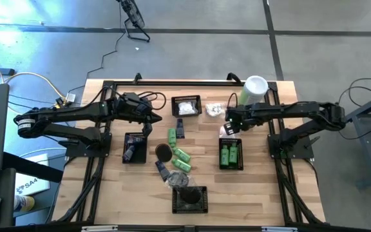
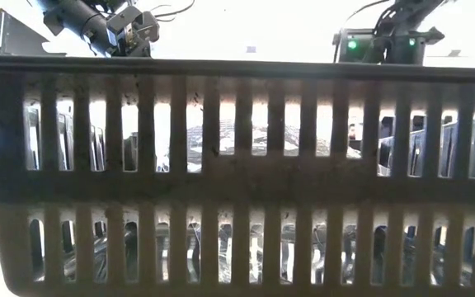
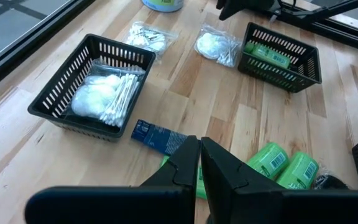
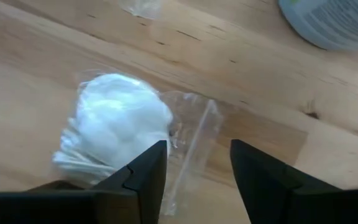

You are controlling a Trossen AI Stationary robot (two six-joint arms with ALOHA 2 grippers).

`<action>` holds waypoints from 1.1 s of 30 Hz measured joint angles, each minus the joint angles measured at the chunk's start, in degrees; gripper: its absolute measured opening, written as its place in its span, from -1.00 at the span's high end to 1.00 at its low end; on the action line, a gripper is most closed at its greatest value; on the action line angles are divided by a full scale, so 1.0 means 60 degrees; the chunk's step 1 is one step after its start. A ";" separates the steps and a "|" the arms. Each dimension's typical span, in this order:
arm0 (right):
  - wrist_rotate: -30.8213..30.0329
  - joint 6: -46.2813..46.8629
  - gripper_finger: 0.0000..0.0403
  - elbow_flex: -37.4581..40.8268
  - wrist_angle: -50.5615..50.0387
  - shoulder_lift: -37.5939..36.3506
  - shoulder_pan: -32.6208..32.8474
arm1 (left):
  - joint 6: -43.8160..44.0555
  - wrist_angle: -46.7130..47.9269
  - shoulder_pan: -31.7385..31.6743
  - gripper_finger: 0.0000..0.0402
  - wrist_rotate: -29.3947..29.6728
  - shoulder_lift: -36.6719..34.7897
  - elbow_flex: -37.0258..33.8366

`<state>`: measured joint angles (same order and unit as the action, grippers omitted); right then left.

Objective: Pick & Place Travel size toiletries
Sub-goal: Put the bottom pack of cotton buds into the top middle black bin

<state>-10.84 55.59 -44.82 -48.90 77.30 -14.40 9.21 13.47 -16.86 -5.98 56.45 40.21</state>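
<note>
Both arms are black all over, built of tubular links with chunkier joint housings, each on a black base frame. Thin dark cables loop over the left arm (image 1: 76,116). The right arm (image 1: 301,113) shows two small green lights on its housing. The fingers (image 4: 263,180) are matte-black, angular wedges.

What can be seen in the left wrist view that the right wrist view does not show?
Only the left wrist view shows the basket with white packets, the basket with green bottles, a blue tube, loose green bottles and the shut left gripper. Only the right wrist view shows the open right gripper just above a packet. Both show that clear packet of cotton and the wooden table.
</note>
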 joint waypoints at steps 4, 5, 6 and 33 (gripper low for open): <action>0.0061 -0.0150 0.20 0.0249 0.0050 -0.0004 -0.0326 | 0.0000 0.0000 0.0000 0.92 0.0000 0.0000 0.0000; 0.0067 -0.0202 0.21 0.0312 0.0122 -0.0004 -0.0423 | 0.0000 0.0000 0.0000 0.92 0.0000 0.0000 0.0000; 0.0068 -0.0208 0.22 0.0375 0.0196 -0.0004 -0.0497 | 0.0000 0.0000 0.0000 0.92 0.0003 0.0000 0.0000; 0.0584 0.0293 0.99 0.1240 0.1724 0.0000 -0.0749 | 0.0006 0.0000 0.0000 0.92 0.0025 0.0003 0.0000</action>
<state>-7.33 57.35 -37.39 -38.55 77.30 -18.90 9.25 13.47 -16.86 -5.82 56.46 40.21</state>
